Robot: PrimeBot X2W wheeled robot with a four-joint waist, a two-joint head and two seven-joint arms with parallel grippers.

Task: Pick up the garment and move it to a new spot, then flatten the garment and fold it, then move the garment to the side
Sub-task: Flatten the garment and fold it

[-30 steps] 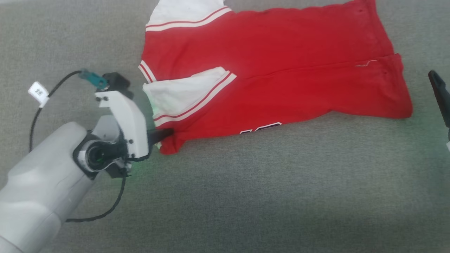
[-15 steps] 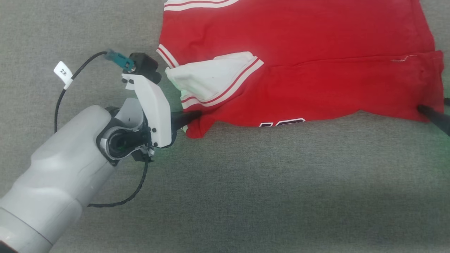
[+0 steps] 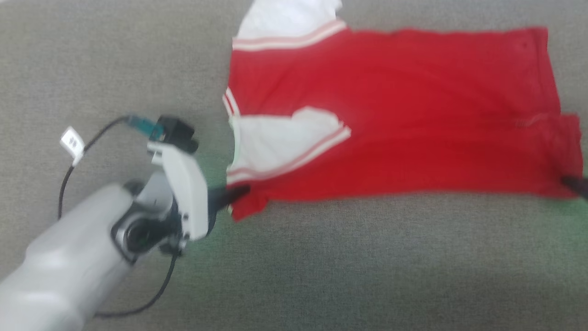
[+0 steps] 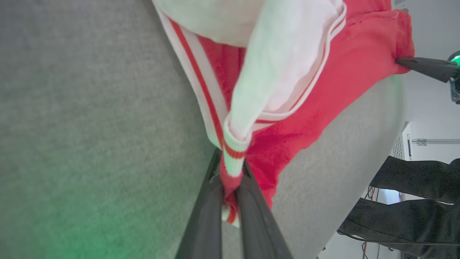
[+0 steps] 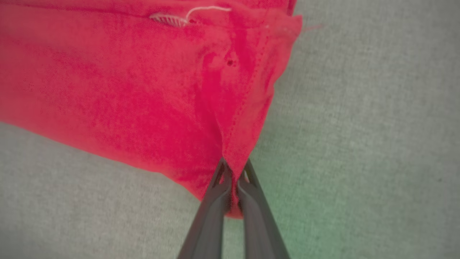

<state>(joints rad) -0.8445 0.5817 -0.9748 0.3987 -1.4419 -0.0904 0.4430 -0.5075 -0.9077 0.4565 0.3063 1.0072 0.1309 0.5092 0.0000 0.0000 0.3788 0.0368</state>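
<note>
Change since half a second ago: near edge of the shirt point(image 3: 390, 115) now runs almost straight from claw to claw, where it was wavy before.
Camera: head view has shifted and gone blurred since then, so the shirt's new place in the picture is partly the camera's doing.
Right claw, change: right claw point(image 3: 574, 184) touched the near right corner before and now grips it.
Left claw: left claw point(image 4: 230, 169) is pressed together on the striped cuff point(image 4: 233, 158), with a fold of red cloth caught in the same pinch.
Left claw, position: at the shirt's near left corner, fingers pointing along the near edge.
Right claw, grip: fingers closed to a thin gap, with the stitched red corner between them.
Shirt, location: lying on the grey surface point(image 3: 321, 276), stretched crosswise between the two claws, red body uppermost.
Near sleeve: near sleeve point(image 3: 280, 142) is white and folded over the red body, just beyond the left claw.
Far sleeve: far sleeve point(image 3: 285, 18) is white, at the upper edge of the head view.
Thread: a loose white thread point(image 5: 205, 10) lies on the red cloth by a seam.
Cable: a black cable point(image 3: 64, 184) with a white label point(image 3: 72, 142) loops beside the left forearm.
</note>
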